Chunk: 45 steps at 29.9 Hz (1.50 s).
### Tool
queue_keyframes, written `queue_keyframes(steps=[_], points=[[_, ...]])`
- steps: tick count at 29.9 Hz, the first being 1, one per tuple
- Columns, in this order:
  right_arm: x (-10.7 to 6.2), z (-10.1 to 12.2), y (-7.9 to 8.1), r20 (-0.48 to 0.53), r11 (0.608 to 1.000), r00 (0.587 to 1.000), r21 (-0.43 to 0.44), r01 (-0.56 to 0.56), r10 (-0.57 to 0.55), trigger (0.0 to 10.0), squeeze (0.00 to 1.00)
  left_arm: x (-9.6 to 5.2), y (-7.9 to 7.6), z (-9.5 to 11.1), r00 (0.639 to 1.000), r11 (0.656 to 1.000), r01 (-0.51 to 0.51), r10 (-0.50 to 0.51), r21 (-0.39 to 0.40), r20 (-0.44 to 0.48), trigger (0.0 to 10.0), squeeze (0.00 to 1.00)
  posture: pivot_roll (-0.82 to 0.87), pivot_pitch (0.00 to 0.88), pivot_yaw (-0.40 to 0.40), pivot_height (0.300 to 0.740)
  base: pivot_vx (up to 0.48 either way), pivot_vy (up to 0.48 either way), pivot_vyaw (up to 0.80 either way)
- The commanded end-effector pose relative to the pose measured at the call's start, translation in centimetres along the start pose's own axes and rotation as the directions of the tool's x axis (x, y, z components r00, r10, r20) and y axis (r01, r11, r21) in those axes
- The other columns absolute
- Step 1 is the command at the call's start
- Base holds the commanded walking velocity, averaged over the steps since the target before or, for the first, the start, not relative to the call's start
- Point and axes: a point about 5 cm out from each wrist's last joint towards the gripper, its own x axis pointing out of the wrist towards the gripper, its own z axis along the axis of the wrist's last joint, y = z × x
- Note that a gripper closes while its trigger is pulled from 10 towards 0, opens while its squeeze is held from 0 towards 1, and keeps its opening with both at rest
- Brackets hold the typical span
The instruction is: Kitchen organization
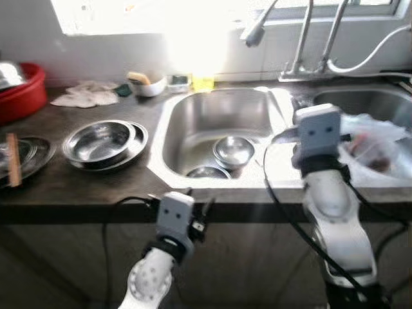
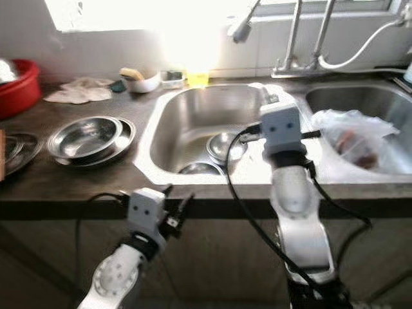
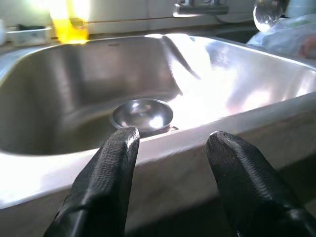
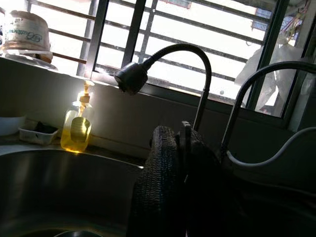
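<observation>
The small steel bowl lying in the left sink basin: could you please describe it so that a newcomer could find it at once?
Start at the stainless double sink under the window and look into its left basin. The small round steel bowl sits on the basin floor towards the right wall. Another steel dish lies nearer the front rim, partly hidden, whereas this bowl shows whole.

- The sink point(image 1: 168, 138) is set in the desk point(image 1: 77, 183), with two bowls point(image 1: 233, 151) in it.
- Left of it on the desk sit stacked bowls point(image 1: 103, 143).
- A basin point(image 1: 22, 93) stands at the far left.
- A second sink point(image 1: 380, 103) lies to the right, holding a plastic bag point(image 1: 373, 145).
- Taps point(image 1: 302, 38) rise behind both sinks.
</observation>
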Motion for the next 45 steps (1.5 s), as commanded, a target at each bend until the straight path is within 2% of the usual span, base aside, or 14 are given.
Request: queue_keyframes(steps=[1, 7, 19, 21, 25, 27, 29, 34, 38, 39, 41, 42, 45], points=[[0.4, 0.0, -0.5, -0.003, 1.0, 1.0, 0.004, 0.0, 0.0, 10.0, 0.0, 0.1, -0.4, 0.1, 1.0, 1.0, -0.001, 0.001, -0.017, 0.002, 10.0, 0.0, 0.07, 0.087, 0.014, 0.74, 0.0, 0.0, 0.0], [1.9, -0.4, 0.3, -0.027, 0.999, 0.999, 0.021, -0.036, 0.037, 10.0, 0.0, 0.2, -0.1, -0.1, 1.0, 0.999, -0.02, 0.02, -0.026, -0.008, 10.0, 0.0, 0.06, 0.089, 0.013, 0.74, 0.0, 0.0, 0.0], [5.7, -3.2, 1.6, -0.143, 0.994, 0.984, 0.057, -0.097, 0.104, 10.0, 0.0, -0.5, -0.4, 0.0, 0.999, 0.999, -0.04, 0.04, -0.026, -0.015, 10.0, 0.0, 0.09, 0.112, -0.013, 0.74, 0.0, 0.0, 0.0], [6.7, -3.9, 1.9, -0.185, 0.992, 0.975, 0.065, -0.11, 0.12, 10.0, 0.0, -0.7, -0.5, 0.1, 0.999, 0.999, -0.04, 0.039, -0.028, -0.016, 10.0, 0.0, 0.1, 0.119, -0.015, 0.74, 0.0, 0.0, 0.0], [7.6, -5.2, 2.3, -0.272, 0.988, 0.95, 0.06, -0.141, 0.152, 10.0, 0.0, -1.0, -0.7, 0.2, 0.999, 0.999, -0.039, 0.039, -0.031, -0.019, 10.0, 0.0, 0.1, 0.135, -0.018, 0.74, 0.0, 0.0, 0.0], [7.8, -5.6, 2.4, -0.292, 0.987, 0.943, 0.059, -0.149, 0.16, 10.0, 0.0, -1.1, -0.8, 0.3, 0.999, 0.999, -0.039, 0.039, -0.032, -0.02, 10.0, 0.0, 0.1, 0.141, -0.019, 0.74, 0.0, 0.0, 0.0], [8.1, -6.6, 2.8, -0.354, 0.983, 0.917, 0.052, -0.176, 0.183, 10.0, 0.0, -1.4, -0.9, 0.4, 0.999, 0.999, -0.039, 0.038, -0.035, -0.024, 10.0, 0.0, 0.11, 0.152, -0.021, 0.74, 0.0, 0.0, 0.0], [8.2, -7.0, 3.0, -0.374, 0.982, 0.909, 0.062, -0.176, 0.186, 10.0, 0.0, -1.6, -1.0, 0.4, 0.999, 0.999, -0.038, 0.037, -0.037, -0.027, 10.0, 0.0, 0.11, 0.159, -0.022, 0.74, 0.0, 0.0, 0.0], [7.8, -8.2, 3.2, -0.436, 0.978, 0.878, 0.03, -0.205, 0.197, 10.0, 0.0, -1.8, -1.1, 0.4, 0.999, 0.998, -0.038, 0.037, -0.041, -0.036, 10.0, 0.0, 0.12, 0.17, -0.02, 0.74, 0.0, 0.0, 0.0], [7.7, -8.3, 3.2, -0.438, 0.978, 0.877, 0.028, -0.207, 0.198, 10.0, 0.4, -1.9, -1.1, 0.4, 0.999, 0.998, -0.039, 0.037, -0.04, -0.038, 10.0, 0.0, 0.12, 0.172, -0.016, 0.74, 0.0, 0.0, 0.0], [7.6, -8.4, 3.2, -0.44, 0.978, 0.876, 0.025, -0.209, 0.199, 10.0, 0.4, -1.9, -1.0, 0.4, 0.999, 0.998, -0.039, 0.037, -0.039, -0.04, 10.0, 0.0, 0.12, 0.172, -0.016, 0.74, 0.0, 0.0, 0.0], [7.5, -8.4, 3.2, -0.438, 0.978, 0.876, 0.031, -0.207, 0.199, 10.0, 1.0, -1.8, -1.0, 0.4, 0.999, 0.999, -0.037, 0.036, -0.039, -0.041, 10.0, 0.0, 0.13, 0.177, -0.014, 0.74, 0.0, 0.0, 0.0], [7.4, -8.7, 3.1, -0.434, 0.979, 0.879, 0.045, -0.197, 0.197, 10.0, 1.0, -1.8, -1.0, 0.5, 0.998, 0.998, -0.044, 0.042, -0.038, -0.044, 10.0, 0.0, 0.13, 0.183, -0.018, 0.74, 0.0, 0.0, 0.0]])
